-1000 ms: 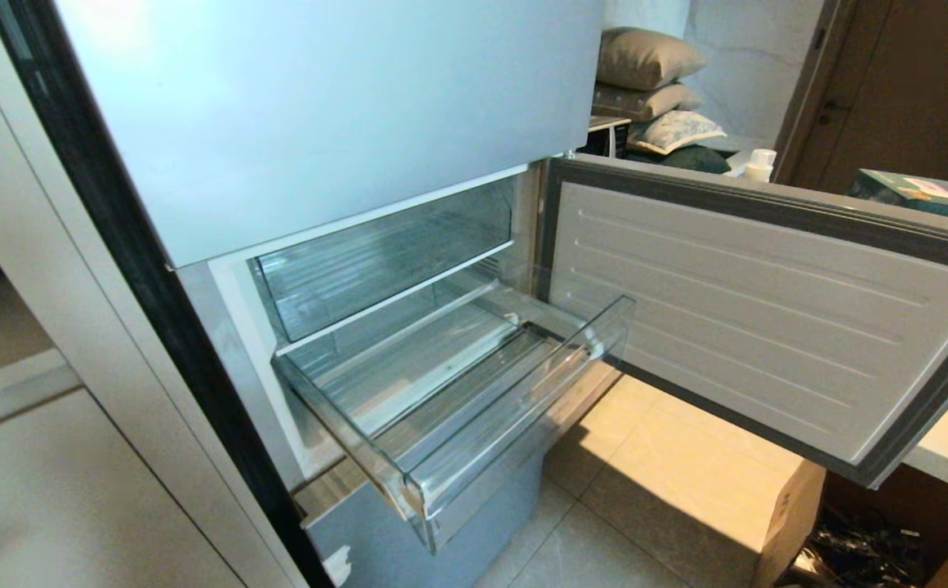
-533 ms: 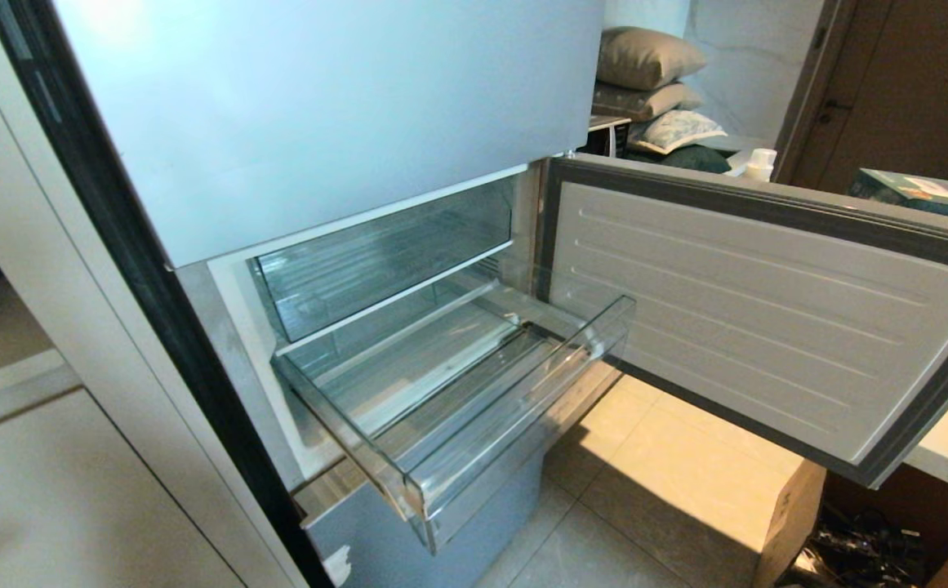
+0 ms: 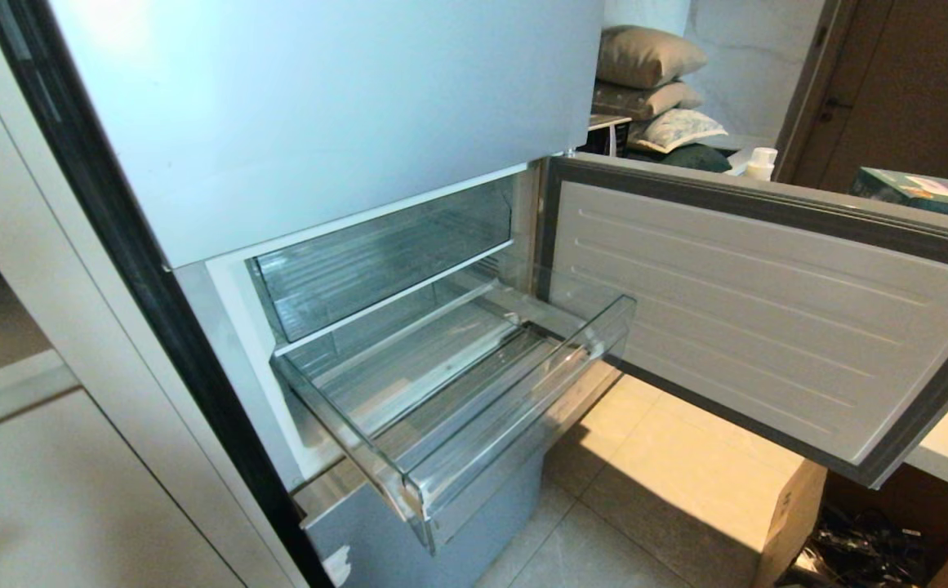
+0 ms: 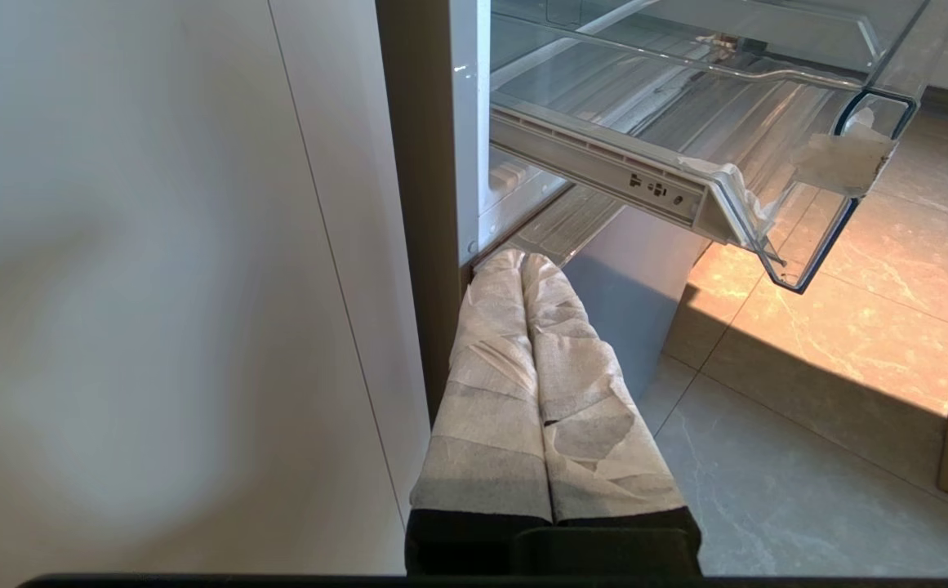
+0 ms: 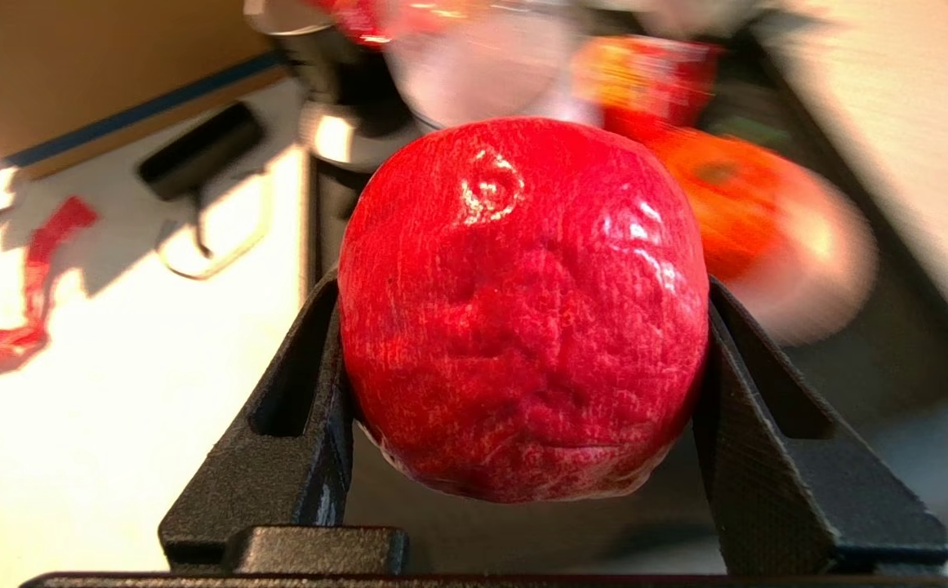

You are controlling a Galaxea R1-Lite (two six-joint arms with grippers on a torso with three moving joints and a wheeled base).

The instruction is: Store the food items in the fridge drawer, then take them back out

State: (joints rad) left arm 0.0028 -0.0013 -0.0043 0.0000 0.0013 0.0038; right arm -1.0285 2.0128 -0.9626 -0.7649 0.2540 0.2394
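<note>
The fridge drawer (image 3: 522, 400), a wide clear bin with a ribbed base, stands pulled out of the pale blue-grey fridge and holds nothing. Neither arm shows in the head view. My right gripper (image 5: 522, 290) is shut on a round red fruit (image 5: 522, 327), one of the food items, pinched between its black fingers (image 5: 310, 392) above a white counter. My left gripper (image 4: 522, 261) is shut and empty. Its cloth-wrapped fingers (image 4: 490, 392) hang parked low beside the fridge's side, below the drawer's (image 4: 767, 122) corner.
The fridge's middle door (image 3: 767, 327) swings wide open to the right. A second clear drawer (image 3: 376, 253) sits closed above the open one. A cardboard box (image 3: 792, 523) stands on the tiled floor. Behind the fruit lie a blurred orange item (image 5: 735, 204) and other clutter.
</note>
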